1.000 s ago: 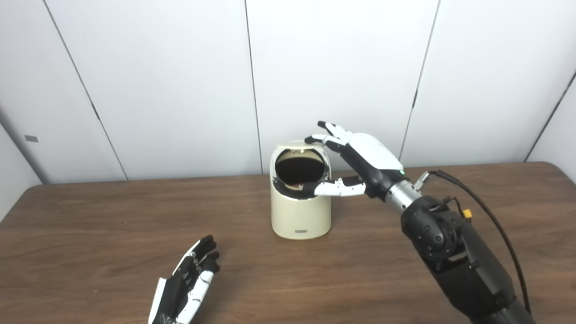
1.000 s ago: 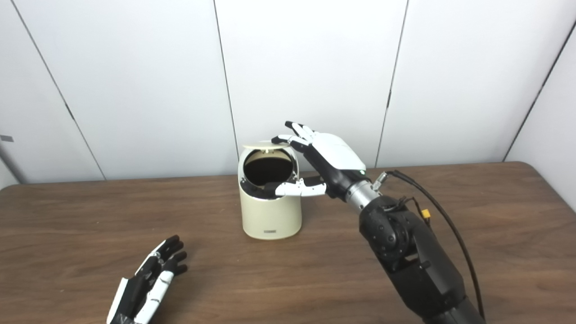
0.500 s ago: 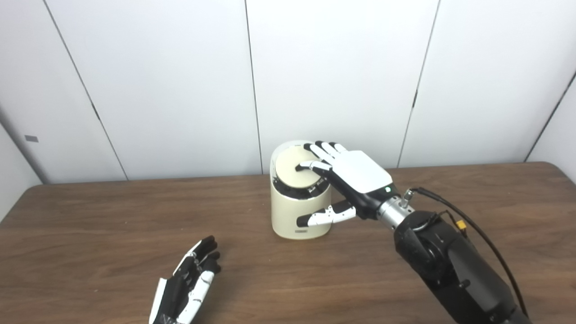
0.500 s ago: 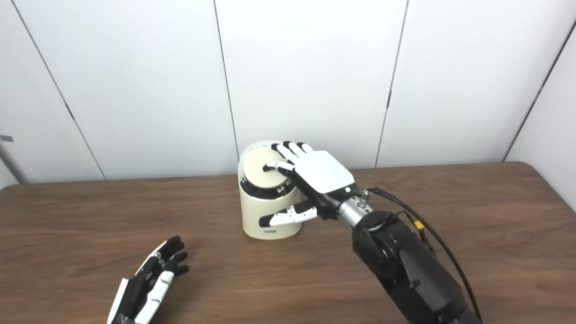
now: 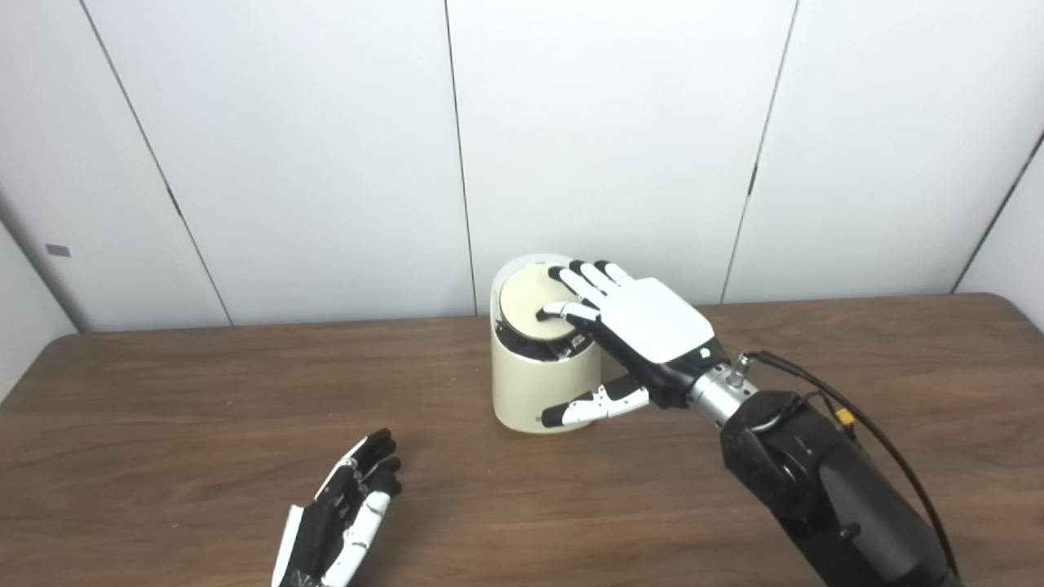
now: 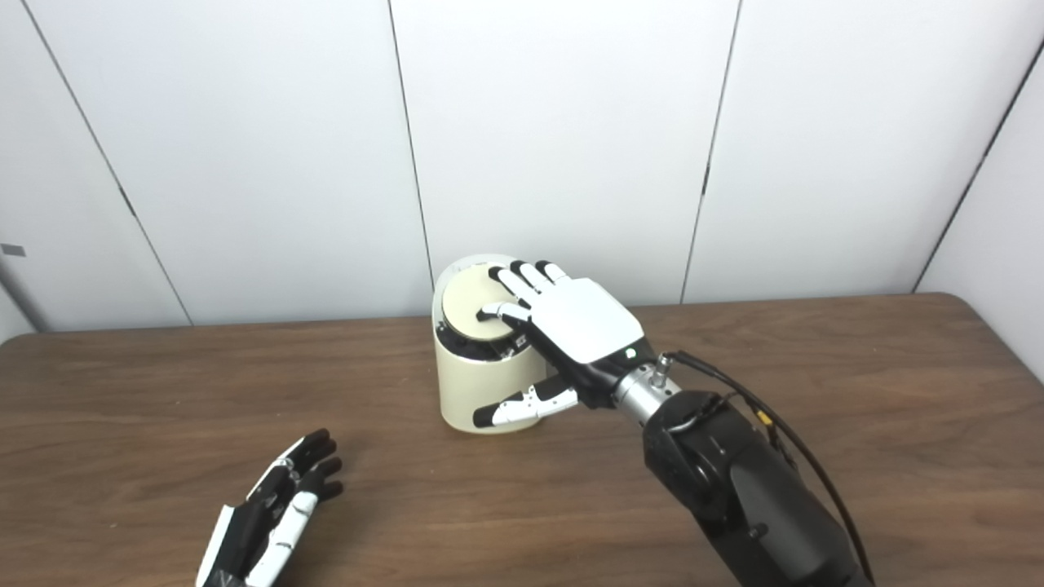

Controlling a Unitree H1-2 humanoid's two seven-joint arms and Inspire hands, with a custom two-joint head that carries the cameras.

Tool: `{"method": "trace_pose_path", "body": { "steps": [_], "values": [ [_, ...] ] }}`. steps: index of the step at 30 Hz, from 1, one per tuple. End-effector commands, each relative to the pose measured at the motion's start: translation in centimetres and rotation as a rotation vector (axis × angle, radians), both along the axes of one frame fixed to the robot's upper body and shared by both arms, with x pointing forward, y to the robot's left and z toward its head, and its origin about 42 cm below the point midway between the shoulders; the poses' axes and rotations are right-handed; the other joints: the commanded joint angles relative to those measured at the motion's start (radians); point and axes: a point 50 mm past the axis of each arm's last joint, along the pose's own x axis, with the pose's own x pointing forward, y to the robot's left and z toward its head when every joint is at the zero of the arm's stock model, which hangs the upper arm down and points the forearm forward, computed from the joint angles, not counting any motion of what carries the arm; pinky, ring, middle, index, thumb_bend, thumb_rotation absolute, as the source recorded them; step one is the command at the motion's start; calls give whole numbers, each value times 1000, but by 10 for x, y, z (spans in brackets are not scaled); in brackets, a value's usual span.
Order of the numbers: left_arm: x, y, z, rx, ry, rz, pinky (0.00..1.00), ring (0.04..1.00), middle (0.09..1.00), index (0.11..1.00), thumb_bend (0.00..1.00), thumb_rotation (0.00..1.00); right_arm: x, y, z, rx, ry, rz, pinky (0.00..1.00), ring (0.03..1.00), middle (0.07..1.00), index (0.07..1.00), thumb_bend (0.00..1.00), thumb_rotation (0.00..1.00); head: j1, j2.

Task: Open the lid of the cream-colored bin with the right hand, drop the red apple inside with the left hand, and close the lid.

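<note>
Your cream-colored bin (image 5: 540, 375) stands near the middle of the table (image 5: 163, 424), close to the back wall, and its round lid (image 5: 530, 306) now lies flat down in the slanted top opening. The red apple is nowhere in sight on the table; you can only judge that it sits inside the bin, since the lid hides the interior. Your right hand (image 5: 632, 330) rests palm-down over the lid with its fingers (image 5: 583, 281) spread and laid across the lid's right half, gripping nothing, while the thumb (image 5: 591, 405) hangs apart in front of the bin's lower wall. This looks like the last step, the closing press, all but done. Your next move calls for lifting that hand straight up and away without dragging the lid or nudging the bin sideways. Your left hand (image 6: 269, 522) hovers above the table well apart from the bin, near the front edge, empty with fingers loosely extended. The right eye view shows more of the dark seam between lid and rim on the bin's left side, while the left eye view shows the thumb tip more clearly against the bin's base; neither tells you whether the lid has latched.
</note>
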Motion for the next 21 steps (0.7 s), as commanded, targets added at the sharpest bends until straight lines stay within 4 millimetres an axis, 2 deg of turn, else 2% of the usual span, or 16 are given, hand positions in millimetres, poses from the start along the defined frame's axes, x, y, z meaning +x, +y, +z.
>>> {"method": "trace_pose_path", "body": {
  "steps": [1, 11, 21],
  "values": [
    [3, -2, 15, -5, -62, -1, 811, 844, 867, 867, 608, 581, -1, -4, 15, -1, -46, -5, 1000, 1000, 988, 799, 639, 861, 1, 6],
    [3, -2, 19, -9, -63, 1, 810, 838, 862, 863, 630, 585, -5, -7, 14, -36, -19, -26, 1000, 1000, 1000, 801, 641, 912, 1, 25],
    [1, -4, 23, -22, -63, 1, 811, 840, 867, 869, 628, 571, -3, 0, 6, -115, -10, -13, 1000, 1000, 1000, 738, 656, 937, 6, 33]
  ]
}}
